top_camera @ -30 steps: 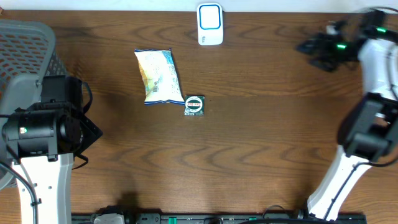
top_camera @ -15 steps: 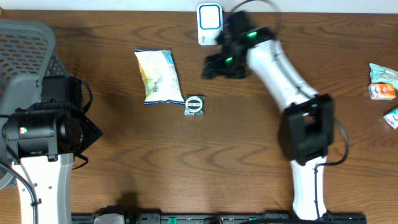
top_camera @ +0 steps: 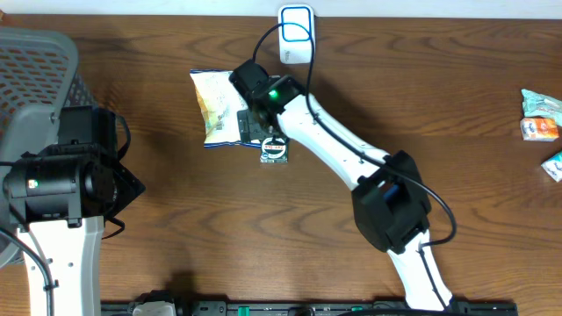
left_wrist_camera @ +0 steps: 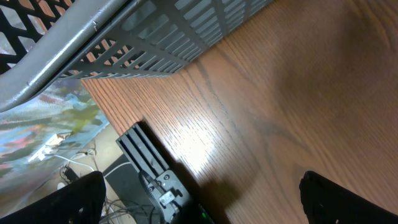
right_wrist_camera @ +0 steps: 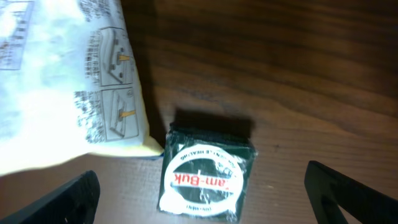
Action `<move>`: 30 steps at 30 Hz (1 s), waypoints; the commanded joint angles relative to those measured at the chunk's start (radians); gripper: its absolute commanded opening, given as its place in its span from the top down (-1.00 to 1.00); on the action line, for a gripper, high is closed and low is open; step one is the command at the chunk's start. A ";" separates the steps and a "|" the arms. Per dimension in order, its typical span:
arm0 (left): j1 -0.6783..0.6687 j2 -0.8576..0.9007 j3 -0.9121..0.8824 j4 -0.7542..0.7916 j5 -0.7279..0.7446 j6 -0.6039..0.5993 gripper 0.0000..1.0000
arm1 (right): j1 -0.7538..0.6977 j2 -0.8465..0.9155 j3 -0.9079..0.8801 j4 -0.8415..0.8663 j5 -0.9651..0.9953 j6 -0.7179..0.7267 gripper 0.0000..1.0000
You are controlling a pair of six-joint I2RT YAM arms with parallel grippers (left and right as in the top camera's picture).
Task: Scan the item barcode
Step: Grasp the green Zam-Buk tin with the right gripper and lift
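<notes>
A small dark green packet (right_wrist_camera: 208,180) with a round white label lies flat on the wooden table, touching the corner of a white and yellow snack bag (right_wrist_camera: 68,81). My right gripper (right_wrist_camera: 208,199) hovers over the packet, open, with one finger on each side and not touching it. From overhead the right gripper (top_camera: 262,123) partly covers the bag (top_camera: 215,105), and the packet (top_camera: 276,151) shows just below it. A white and blue scanner (top_camera: 297,33) stands at the table's far edge. My left gripper (left_wrist_camera: 211,199) is open and empty over the table's left edge.
A grey mesh basket (top_camera: 35,61) fills the back left corner, its wall (left_wrist_camera: 155,37) close to the left wrist. Several small packets (top_camera: 540,114) lie at the right edge. The left arm (top_camera: 61,180) stays at the left side.
The right arm has swung from the far right side, past the scanner, to above the green packet and bag, and its jaws have opened wider. The left arm has not moved.
</notes>
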 commanded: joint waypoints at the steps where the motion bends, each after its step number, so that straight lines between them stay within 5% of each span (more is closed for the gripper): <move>1: 0.004 -0.004 0.001 -0.006 -0.003 -0.013 -0.96 | -0.004 0.034 -0.003 -0.001 0.026 0.051 -0.98; 6: 0.004 -0.004 0.001 -0.006 -0.003 -0.013 -0.95 | -0.004 0.059 -0.003 -0.028 0.001 0.043 -0.95; 14: 0.004 -0.004 0.001 -0.006 -0.003 -0.013 -0.96 | -0.021 0.068 -0.003 -0.034 0.000 0.044 -0.46; 30: 0.004 -0.004 0.001 -0.006 -0.003 -0.013 -0.96 | -0.017 0.105 -0.004 -0.031 -0.032 0.067 -0.56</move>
